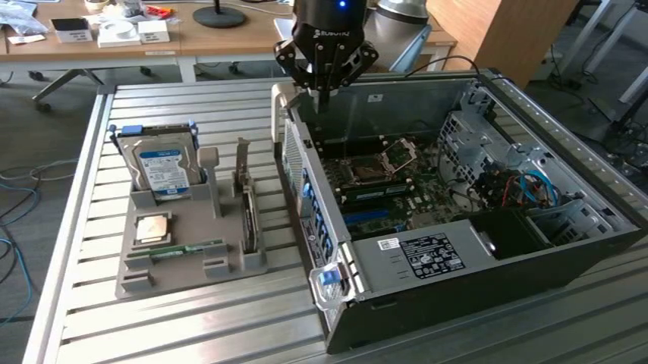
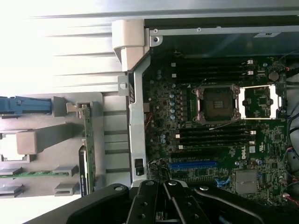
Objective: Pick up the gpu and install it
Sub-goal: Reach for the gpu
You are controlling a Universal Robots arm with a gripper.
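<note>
My tool (image 1: pixel 322 92) hangs with fingers together over the far corner of the open PC case (image 1: pixel 486 296). The gpu (image 1: pixel 248 216) stands on edge in the grey holder (image 1: pixel 142 279) on the surface (image 1: pixel 202 330), just beside the case on the exterior view's left.

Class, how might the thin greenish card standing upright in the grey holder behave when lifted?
The thin greenish card is a flat board: probably stiff, light. On its narrow edge, it likely tips outside the grey holder.

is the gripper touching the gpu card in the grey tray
Apart. The exterior view shows the black gripper over the open computer case, a clear gap from the thin greenish-tan gpu card standing in the grey tray.
</note>
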